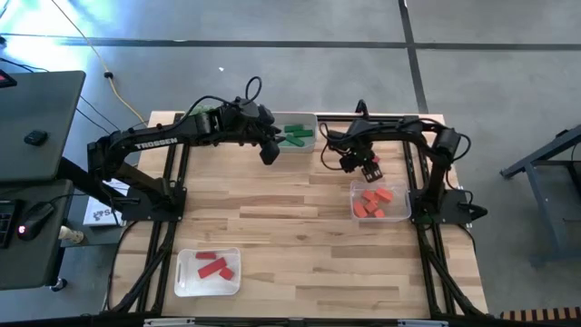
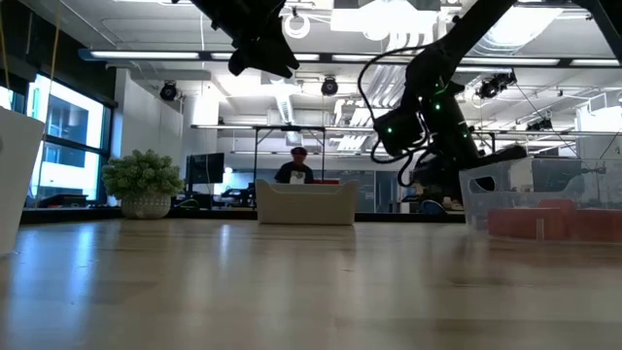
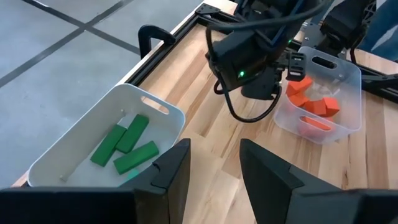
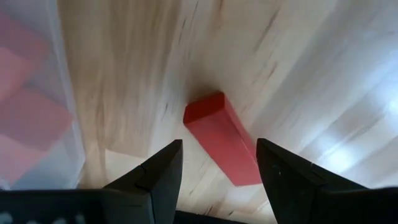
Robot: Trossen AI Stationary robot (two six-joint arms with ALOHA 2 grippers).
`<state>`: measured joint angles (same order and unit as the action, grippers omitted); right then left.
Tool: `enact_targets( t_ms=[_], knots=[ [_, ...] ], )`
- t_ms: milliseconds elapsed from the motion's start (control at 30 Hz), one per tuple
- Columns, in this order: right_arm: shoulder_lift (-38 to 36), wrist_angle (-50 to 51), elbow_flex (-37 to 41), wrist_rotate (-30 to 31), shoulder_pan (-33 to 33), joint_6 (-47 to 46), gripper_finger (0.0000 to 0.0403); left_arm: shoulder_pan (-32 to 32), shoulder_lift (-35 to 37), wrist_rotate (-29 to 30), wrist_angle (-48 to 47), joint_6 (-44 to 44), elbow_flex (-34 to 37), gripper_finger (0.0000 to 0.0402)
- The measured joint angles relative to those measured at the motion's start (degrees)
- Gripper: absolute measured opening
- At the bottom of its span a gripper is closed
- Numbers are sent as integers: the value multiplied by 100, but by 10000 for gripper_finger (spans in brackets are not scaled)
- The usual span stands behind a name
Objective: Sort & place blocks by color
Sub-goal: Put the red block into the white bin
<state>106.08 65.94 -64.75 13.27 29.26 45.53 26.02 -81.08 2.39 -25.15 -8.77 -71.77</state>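
Right tool spread over red block (flat) — long axis diagonal.

Two black jointed arms, white TROSSEN lettering, looping black cables, green indicator lights

Floor: grey concrete with dark seams. Ceiling strip lights are lit. Windows stand at one side. A seated person occupies the background.

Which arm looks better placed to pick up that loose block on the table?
The right. Its gripper hangs open directly over the loose block, beside the tray of orange blocks. The left gripper is open by the green tray, farther away.
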Motion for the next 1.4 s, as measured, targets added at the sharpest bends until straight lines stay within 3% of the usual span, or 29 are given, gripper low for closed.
enact_targets(
  t_ms=[467, 567, 767, 1167, 1400],
  knots=[
    [503, -213, 0, 327, 2, -200, 189, -1, 0, 0, -21, 301, 1, 129],
    [503, -297, 0, 306, 1, -313, 164, 0, 0, 0, -29, 301, 2, 129],
    [485, -317, -10, 227, -2, -719, 74, 0, 0, 0, -31, 301, 0, 129],
    [479, -188, -47, -64, -2, -1702, 74, -2, 0, -409, -31, 299, 0, 129],
    [277, -90, -448, -593, -9, -2412, 74, 65, 0, -731, -33, 297, 0, 129]
  ],
)
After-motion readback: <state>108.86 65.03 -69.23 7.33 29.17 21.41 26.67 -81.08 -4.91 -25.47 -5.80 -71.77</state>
